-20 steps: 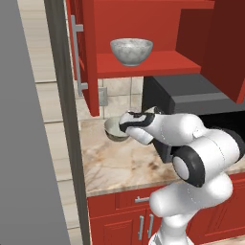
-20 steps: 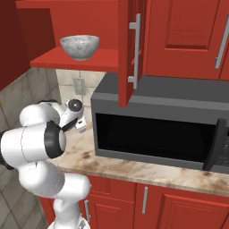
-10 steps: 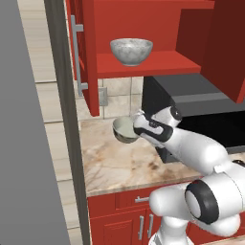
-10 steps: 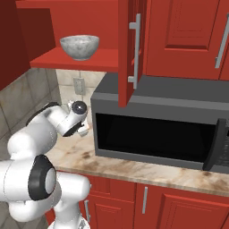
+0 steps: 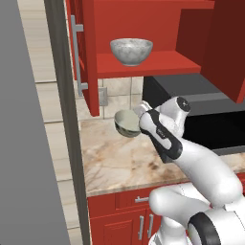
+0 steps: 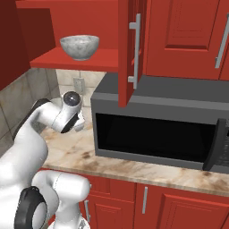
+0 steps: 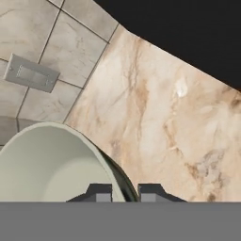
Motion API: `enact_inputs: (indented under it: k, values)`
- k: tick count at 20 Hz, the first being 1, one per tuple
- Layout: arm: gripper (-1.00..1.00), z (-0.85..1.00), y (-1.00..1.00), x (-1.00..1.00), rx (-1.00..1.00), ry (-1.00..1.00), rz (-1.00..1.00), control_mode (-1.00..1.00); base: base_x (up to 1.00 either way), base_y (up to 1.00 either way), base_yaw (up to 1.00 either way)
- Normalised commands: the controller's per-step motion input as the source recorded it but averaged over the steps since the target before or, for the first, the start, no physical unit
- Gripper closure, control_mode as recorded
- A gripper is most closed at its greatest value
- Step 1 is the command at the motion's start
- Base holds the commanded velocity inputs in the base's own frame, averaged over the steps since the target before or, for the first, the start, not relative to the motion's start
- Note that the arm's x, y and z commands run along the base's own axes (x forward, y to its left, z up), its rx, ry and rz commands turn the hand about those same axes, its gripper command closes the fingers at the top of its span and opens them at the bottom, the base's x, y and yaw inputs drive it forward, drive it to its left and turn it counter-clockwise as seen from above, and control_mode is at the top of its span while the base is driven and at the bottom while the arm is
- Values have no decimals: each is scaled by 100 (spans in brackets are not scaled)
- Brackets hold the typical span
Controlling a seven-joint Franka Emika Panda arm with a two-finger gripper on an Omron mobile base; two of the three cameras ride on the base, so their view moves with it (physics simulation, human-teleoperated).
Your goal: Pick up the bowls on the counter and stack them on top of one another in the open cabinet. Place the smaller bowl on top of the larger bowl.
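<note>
The larger bowl (image 5: 131, 50) (image 6: 79, 46), white-grey marbled, stands upright on the red shelf (image 5: 158, 64) of the open cabinet. My gripper (image 5: 139, 122) (image 7: 123, 193) is shut on the rim of the smaller bowl (image 5: 126, 123) (image 7: 47, 164), a grey-green bowl with a pale inside. That bowl hangs tilted on its side above the counter (image 5: 119, 158) (image 7: 155, 117), below the shelf and a little left of the larger bowl. The rim runs between my two fingertips (image 7: 99, 192).
A dark microwave (image 6: 156, 129) (image 5: 206, 115) fills the counter to the right, just under the shelf. The cabinet's open doors (image 5: 88, 57) (image 6: 127, 49) hang on both sides of the opening. A wall outlet (image 7: 30, 73) sits on the tiled backsplash. A tall grey panel (image 5: 24, 143) stands at the left.
The arm's elbow has moved down and back, and the gripper has carried the smaller bowl up off the counter and slightly right, now tilted on its side. The larger bowl has not moved.
</note>
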Motion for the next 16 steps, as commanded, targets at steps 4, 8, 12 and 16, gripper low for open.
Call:
enact_inputs:
  k: [4,8,12,16]
  values:
    - [100,54,-10,-29,-3,0,0,-100,0,0,0]
    - [100,50,-15,-29,-3,1,0,-100,0,0,0]
    - [100,52,-19,-23,-3,1,-1,-100,0,0,0]
    - [100,60,-23,-17,-1,0,-3,-100,0,0,0]
